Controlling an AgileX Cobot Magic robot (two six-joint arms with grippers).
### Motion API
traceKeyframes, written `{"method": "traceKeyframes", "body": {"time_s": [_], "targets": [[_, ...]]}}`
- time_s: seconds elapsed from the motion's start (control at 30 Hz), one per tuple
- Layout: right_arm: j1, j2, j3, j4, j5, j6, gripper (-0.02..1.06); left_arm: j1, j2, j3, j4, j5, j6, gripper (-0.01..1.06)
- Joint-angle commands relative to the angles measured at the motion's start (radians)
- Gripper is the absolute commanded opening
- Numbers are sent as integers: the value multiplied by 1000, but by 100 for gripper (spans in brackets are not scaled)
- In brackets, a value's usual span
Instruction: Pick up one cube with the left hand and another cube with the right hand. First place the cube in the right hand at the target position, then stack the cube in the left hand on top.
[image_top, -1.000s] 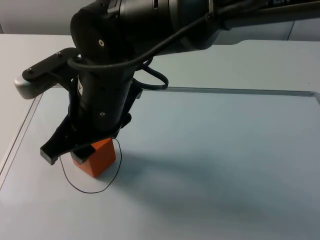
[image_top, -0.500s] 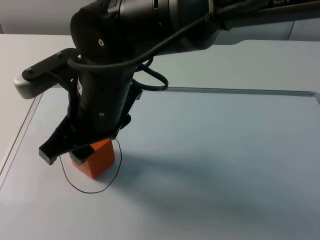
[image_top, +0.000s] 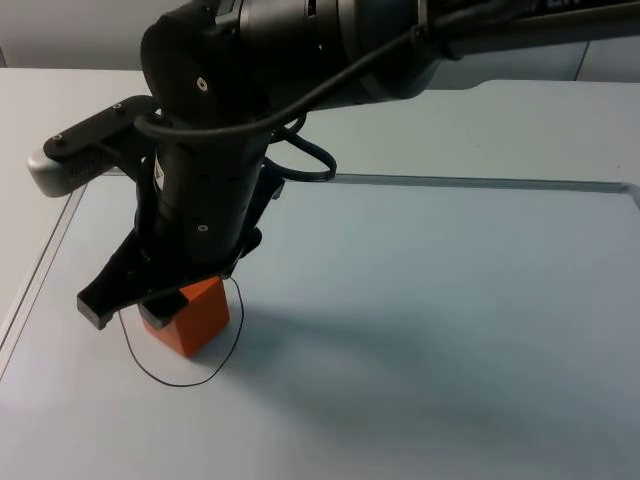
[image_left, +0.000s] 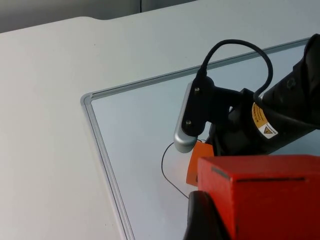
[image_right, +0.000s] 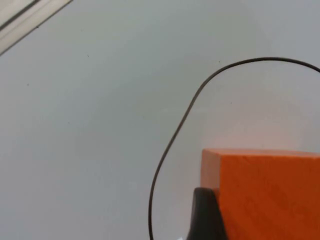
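We look down on a white table (image_top: 450, 330) with a thin raised frame marking out a pale panel. The right arm reaches across from the upper right and comes down near the panel's left side. Its gripper (image_top: 125, 312) points at the table, and its fingers close on an orange cube (image_top: 200, 312). One finger lies against the cube's left face; the other is hidden behind the gripper. The cube sits inside a thin black circle (image_top: 180, 378) drawn on the panel, and appears to touch the surface, though we cannot tell for sure.

In the right wrist view, the orange cube (image_right: 270, 192) is close up with a black fingertip (image_right: 205, 215) pressed against its side. The circle's line (image_right: 175, 135) curves around it on the pale surface.

In the left wrist view, the left gripper (image_left: 240, 220) holds a red cube (image_left: 260, 195), with a black finger (image_left: 202, 220) against the cube's side. This gripper hangs above the table, looking down on the right arm. Beyond the red cube we see a small part of the orange cube (image_left: 199, 165) below the right arm, beside the circle's line (image_left: 167, 172) and near the corner of the frame (image_left: 97, 145).
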Motion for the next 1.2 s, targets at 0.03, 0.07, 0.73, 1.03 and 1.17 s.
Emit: {"method": "traceKeyframes", "body": {"time_s": [0.03, 0.07, 0.73, 1.03, 1.17], "targets": [[5, -3, -10, 2, -10, 4, 53, -7, -6, 3, -5, -3, -8, 0], [5, -3, -10, 2, -10, 4, 53, -7, -6, 3, -5, -3, -8, 0], [5, -30, -36, -12, 20, 4, 80, -7, -6, 3, -14, -3, -8, 0], [5, -228, -68, -31, 33, -28, 80, -7, -6, 3, -25, -3, -8, 0], [5, -341, -68, -72, 14, -31, 80, -7, -2, 3, -25, -10, -8, 0]]}}
